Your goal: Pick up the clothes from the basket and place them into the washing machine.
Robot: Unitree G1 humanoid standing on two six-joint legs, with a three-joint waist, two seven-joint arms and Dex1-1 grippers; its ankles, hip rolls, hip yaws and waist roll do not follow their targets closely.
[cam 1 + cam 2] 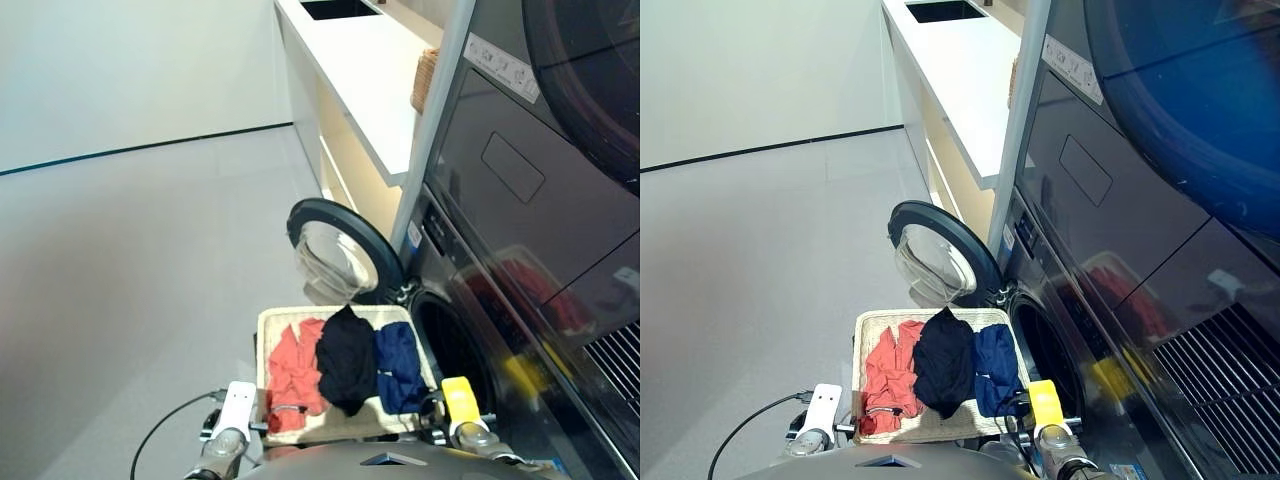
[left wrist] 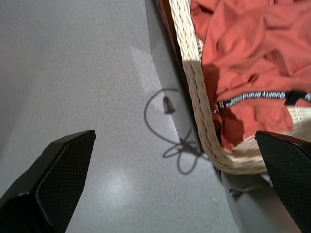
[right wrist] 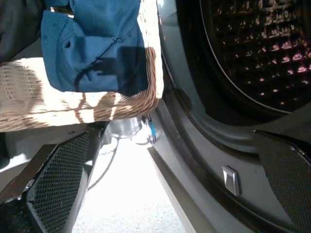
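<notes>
Underfoot, a pale grey floor stretches to a white wall, with a thin dark line where they meet. On the right stands the washing machine, dark grey, its drum mouth open and its round glass door swung out to the left. Above it sits a dark flat-panelled appliance. Beyond, a white bench runs along the wall, with a small brown wicker basket on it beside the appliance.

The basket, a cream woven tray, sits just in front of the drum mouth, directly below the open door. Three garments lie side by side in it: coral-red garment on the left, black garment in the middle, navy garment nearest the machine, inside the rim.

Left of the basket the floor is open; a thin black cable loops there.

Both end effectors hang low at the basket's near edge, the left end effector and right end effector each spread wide and empty.
</notes>
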